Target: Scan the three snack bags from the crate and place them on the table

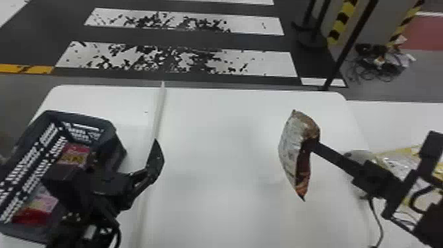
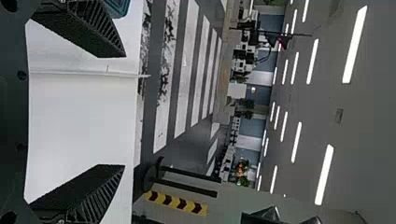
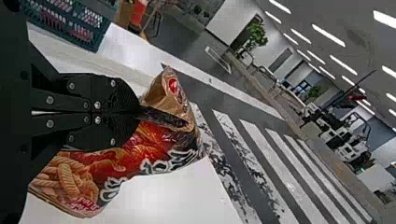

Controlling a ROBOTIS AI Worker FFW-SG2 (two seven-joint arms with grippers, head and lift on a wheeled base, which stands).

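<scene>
My left gripper (image 1: 113,181) is beside and partly over the dark crate (image 1: 110,132), hiding some of its inside. In the left wrist view the left gripper (image 2: 124,111) has its fingers wide apart with nothing between them. Red and yellow packaging (image 1: 75,154) and a pink and red pack (image 1: 38,207) lie in the crate. Over the table's right part, my right gripper (image 1: 314,145) grips a brown and silver snack bag (image 1: 291,148) by its edge. The right gripper (image 3: 140,113) is closed on that snack bag (image 3: 140,144), whose printed red front shows in the right wrist view.
A raised pale strip (image 1: 158,115) crosses the white table (image 1: 214,148) between crate and held bag. Behind the right arm are a rounded grey object (image 1: 359,154), a hanging cable (image 1: 379,217) and clear, yellow-edged packaging (image 1: 400,160). A black pole (image 1: 349,46) stands beyond the table's far right corner.
</scene>
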